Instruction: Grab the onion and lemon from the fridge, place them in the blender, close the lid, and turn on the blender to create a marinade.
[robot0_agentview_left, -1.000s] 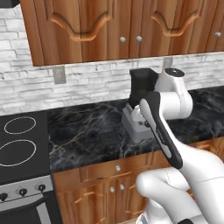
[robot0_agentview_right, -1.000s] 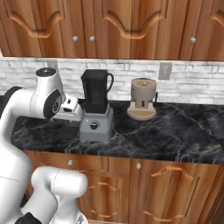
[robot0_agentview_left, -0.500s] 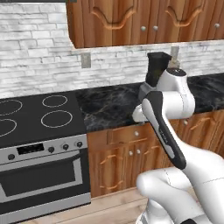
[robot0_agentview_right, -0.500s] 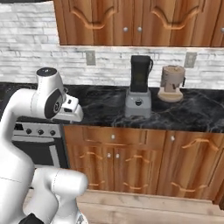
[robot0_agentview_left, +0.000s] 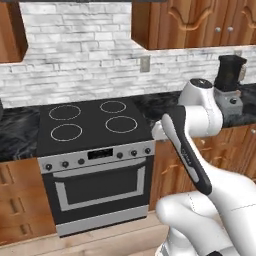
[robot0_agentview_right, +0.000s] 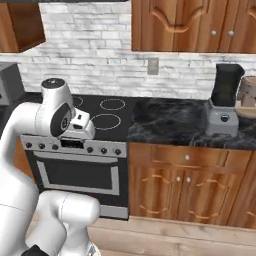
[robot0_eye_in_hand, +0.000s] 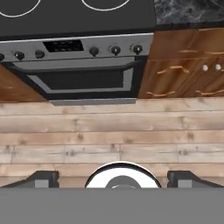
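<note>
The blender (robot0_agentview_left: 229, 86) stands on the dark marble counter at the far right, a grey base with a round knob under a tall dark jar; it also appears as the blender (robot0_agentview_right: 222, 104) in the right base view. My gripper (robot0_eye_in_hand: 113, 179) points down at the wooden floor in front of the oven, fingertips (robot0_eye_in_hand: 43, 178) far apart and nothing between them. The arm is folded close to the base, well left of the blender. The onion, the lemon and the fridge are out of view.
A black stove (robot0_agentview_left: 92, 120) with an oven below (robot0_eye_in_hand: 83, 81) sits straight ahead. Wooden cabinets (robot0_agentview_right: 185, 180) run under the marble counter (robot0_agentview_right: 170, 122). A brown coffee machine (robot0_agentview_right: 249, 97) stands right of the blender. Plank floor (robot0_eye_in_hand: 113, 131) lies below the hand.
The whole picture has slid to the right as the base drove left: the blender went from the middle to the right edge and the stove came into view. The gripper stayed open.
</note>
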